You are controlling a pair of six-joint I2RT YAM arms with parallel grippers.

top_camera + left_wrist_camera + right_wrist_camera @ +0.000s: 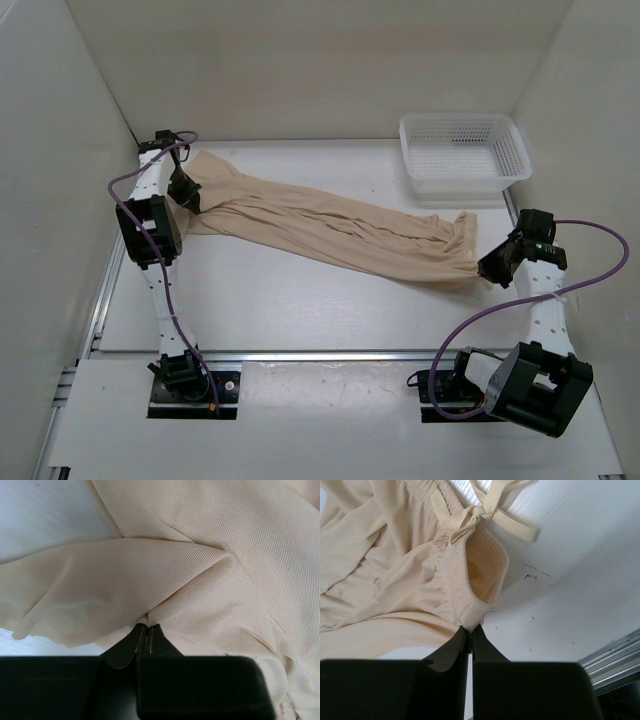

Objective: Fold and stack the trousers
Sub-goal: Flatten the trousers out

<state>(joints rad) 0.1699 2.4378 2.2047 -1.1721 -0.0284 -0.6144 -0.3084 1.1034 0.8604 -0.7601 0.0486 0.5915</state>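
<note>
The beige trousers (330, 232) lie stretched across the table from the far left to the right, wrinkled, with the leg ends at the left and the waistband at the right. My left gripper (188, 196) is shut on the fabric at the leg end; the left wrist view shows the trousers (200, 580) pinched between the tips of that gripper (146, 627). My right gripper (487, 266) is shut on the elastic waistband. In the right wrist view that gripper (470, 627) pinches the waistband (465, 610) just below the tied drawstring (485, 510).
A white mesh basket (463, 155) stands at the back right, just beyond the waistband. White walls close in the table on the left, back and right. A metal rail (330, 355) runs along the near edge by the arm bases.
</note>
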